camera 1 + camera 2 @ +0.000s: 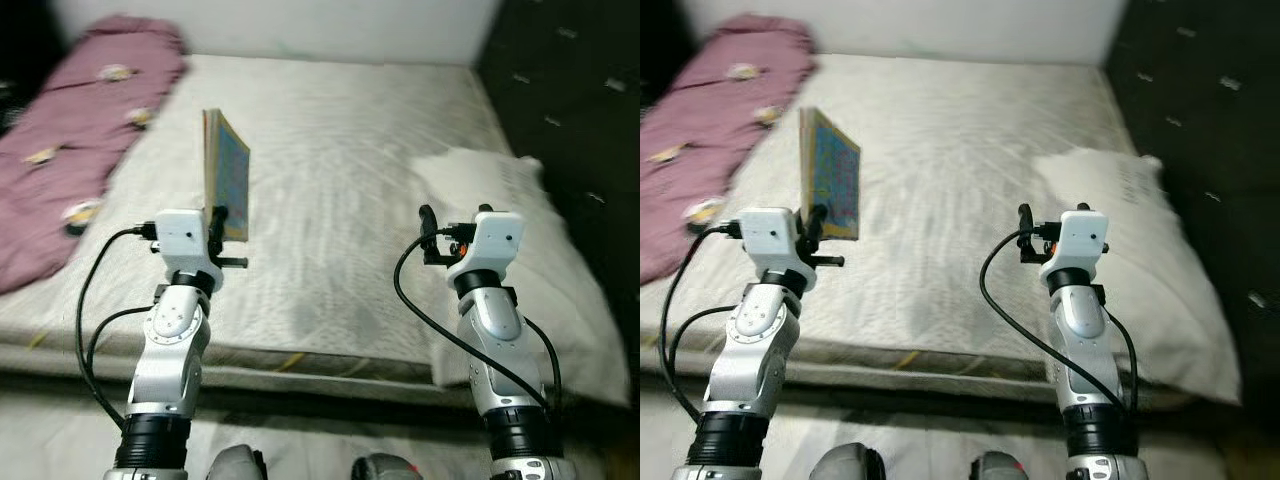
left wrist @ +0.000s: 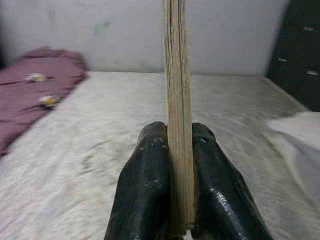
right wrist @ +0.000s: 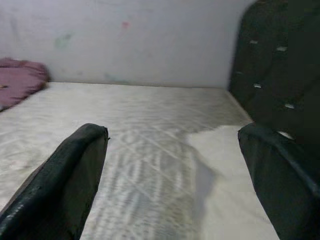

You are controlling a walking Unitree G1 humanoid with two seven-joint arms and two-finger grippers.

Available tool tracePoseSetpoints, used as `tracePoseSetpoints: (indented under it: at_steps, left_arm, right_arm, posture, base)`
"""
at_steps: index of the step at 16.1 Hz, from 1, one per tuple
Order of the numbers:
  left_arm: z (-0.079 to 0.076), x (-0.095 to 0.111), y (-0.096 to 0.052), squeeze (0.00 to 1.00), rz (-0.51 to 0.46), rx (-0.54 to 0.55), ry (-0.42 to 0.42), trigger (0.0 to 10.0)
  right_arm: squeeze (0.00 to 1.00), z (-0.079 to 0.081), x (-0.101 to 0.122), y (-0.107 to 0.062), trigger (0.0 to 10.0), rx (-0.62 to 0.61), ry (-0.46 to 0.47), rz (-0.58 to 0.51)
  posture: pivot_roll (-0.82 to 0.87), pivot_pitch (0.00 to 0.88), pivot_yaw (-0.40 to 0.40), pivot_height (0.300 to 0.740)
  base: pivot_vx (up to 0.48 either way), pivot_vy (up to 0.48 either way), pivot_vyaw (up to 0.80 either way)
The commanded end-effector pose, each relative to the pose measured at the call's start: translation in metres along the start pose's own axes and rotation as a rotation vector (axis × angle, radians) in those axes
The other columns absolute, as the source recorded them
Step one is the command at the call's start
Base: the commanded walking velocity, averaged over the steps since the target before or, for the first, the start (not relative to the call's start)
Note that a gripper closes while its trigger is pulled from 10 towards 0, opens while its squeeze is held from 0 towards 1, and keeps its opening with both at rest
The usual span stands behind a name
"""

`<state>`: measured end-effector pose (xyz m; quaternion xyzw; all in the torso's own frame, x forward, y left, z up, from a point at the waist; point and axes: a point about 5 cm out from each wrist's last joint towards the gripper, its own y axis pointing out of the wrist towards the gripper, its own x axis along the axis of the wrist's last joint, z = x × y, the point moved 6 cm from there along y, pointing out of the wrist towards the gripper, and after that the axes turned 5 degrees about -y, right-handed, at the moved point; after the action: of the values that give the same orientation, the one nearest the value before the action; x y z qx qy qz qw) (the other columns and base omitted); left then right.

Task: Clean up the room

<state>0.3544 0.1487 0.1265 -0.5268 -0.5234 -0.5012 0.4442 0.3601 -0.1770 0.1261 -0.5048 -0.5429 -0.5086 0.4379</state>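
Gripping a thin book (image 1: 226, 175) by its lower edge, your left gripper (image 2: 178, 165) has both black fingers clamped on it and holds it upright above the white mattress (image 1: 340, 180). Your right gripper (image 3: 172, 175) hovers over the mattress with its fingers spread wide, near the white pillow (image 1: 500, 190). You have a maroon blanket (image 1: 70, 130) lying along the bed's left side.

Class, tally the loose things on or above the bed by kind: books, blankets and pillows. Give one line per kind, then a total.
Books: 1, the book held upright in the left gripper
Blankets: 1, the maroon blanket
Pillows: 1, the white pillow ahead of the open right gripper
Total: 3
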Motion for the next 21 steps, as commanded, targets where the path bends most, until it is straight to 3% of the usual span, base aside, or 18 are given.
tracePoseSetpoints:
  at_steps: [1,10,14,21]
  left_arm:
    - [-0.0036,0.0151,0.0026,0.00,-0.049,-0.025,0.005,10.0]
    - [-0.0079,0.0149,0.0023,0.00,-0.049,-0.046,-0.009,10.0]
    - [-0.0084,0.0148,0.0024,0.00,-0.048,-0.045,-0.014,10.0]
    - [-0.0068,0.0139,0.0017,0.00,-0.047,-0.034,-0.018,10.0]
  right_arm:
    - [0.00,-0.0013,0.0006,0.0002,10.0,-0.004,0.005,0.001]
    - [0.00,-0.0020,-0.0008,0.0003,10.0,-0.002,0.002,0.011]
    - [0.00,-0.0022,-0.0008,0.0005,10.0,0.000,0.001,0.012]
    - [0.00,-0.0019,-0.0008,0.0002,10.0,0.002,-0.003,0.014]
  posture:
    - [-0.03,0.000,0.002,0.740]
    - [-0.03,0.000,-0.006,0.740]
    - [-0.03,0.000,-0.007,0.740]
    - [-0.03,0.000,-0.009,0.740]
  base:
    - [0.000,0.000,-0.59]
    - [0.000,0.000,-0.13]
    - [0.000,-0.060,-0.70]
    - [0.000,-0.208,-0.20]
